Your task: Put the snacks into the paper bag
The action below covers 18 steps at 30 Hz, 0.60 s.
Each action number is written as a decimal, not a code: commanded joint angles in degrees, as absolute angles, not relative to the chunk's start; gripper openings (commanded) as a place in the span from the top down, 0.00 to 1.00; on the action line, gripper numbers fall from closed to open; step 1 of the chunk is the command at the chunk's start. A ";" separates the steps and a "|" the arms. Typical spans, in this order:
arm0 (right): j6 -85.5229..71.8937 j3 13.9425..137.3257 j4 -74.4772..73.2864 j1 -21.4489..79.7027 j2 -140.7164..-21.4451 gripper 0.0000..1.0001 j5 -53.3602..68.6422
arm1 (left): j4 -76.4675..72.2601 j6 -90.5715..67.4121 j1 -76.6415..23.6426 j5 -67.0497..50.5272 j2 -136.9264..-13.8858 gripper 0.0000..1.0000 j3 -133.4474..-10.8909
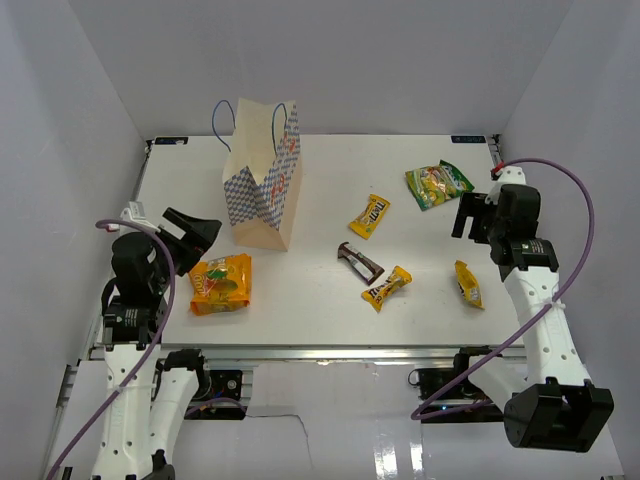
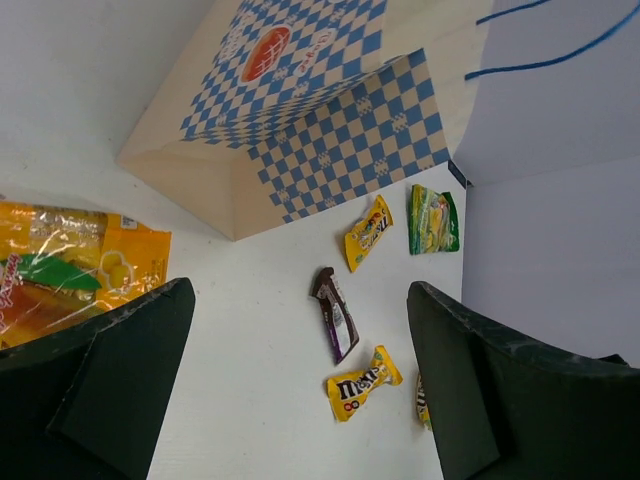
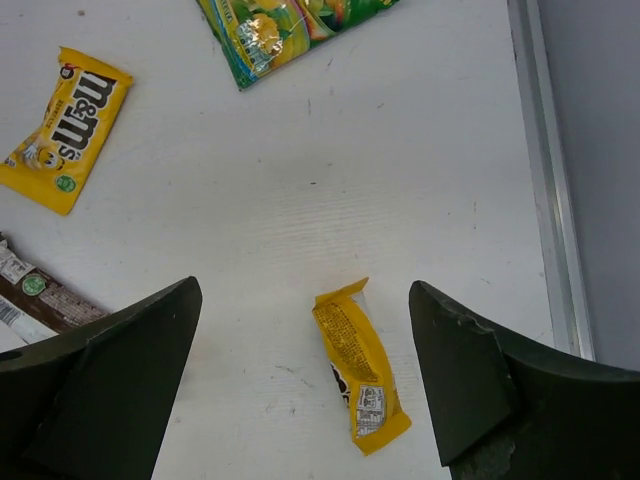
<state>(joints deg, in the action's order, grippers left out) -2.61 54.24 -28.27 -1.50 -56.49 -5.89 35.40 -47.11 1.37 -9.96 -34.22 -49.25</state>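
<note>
The paper bag [image 1: 262, 180] stands upright at the back left, its mouth open upward. The orange-yellow pouch [image 1: 221, 283] lies in front of it. The green-yellow pouch [image 1: 437, 183] lies at the back right. Two yellow candy packs [image 1: 369, 215] [image 1: 387, 288] [image 1: 467, 283] and the dark brown bar [image 1: 360, 261] lie mid-table; a third yellow pack lies at the front right. My left gripper [image 1: 195, 232] is open and empty, above the table just left of the orange pouch [image 2: 60, 265]. My right gripper [image 1: 468, 215] is open and empty, above the rightmost yellow pack [image 3: 360, 375], which shows between its fingers.
White walls close in the table on the left, back and right. A metal rail [image 3: 548, 180] runs along the table's right edge. The left wrist view shows the bag [image 2: 300, 110], the brown bar [image 2: 335, 312] and a yellow pack [image 2: 362, 382] ahead.
</note>
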 commanded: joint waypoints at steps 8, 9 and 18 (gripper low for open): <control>35.91 58.88 -37.92 1.74 -59.76 0.10 38.46 | 58.50 -70.11 1.32 6.84 -37.52 0.02 -53.61; 39.60 59.32 -39.53 2.45 -60.20 0.10 39.80 | 59.40 -71.18 1.32 7.03 -37.79 0.02 -53.44; 39.99 56.43 -38.41 2.46 -63.37 0.10 46.40 | 63.54 -82.61 1.32 3.52 -42.18 0.07 -46.50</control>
<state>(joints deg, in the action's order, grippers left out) 37.21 56.77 -38.70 2.63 -62.98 40.62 60.27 -75.24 1.37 4.05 -40.71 -48.14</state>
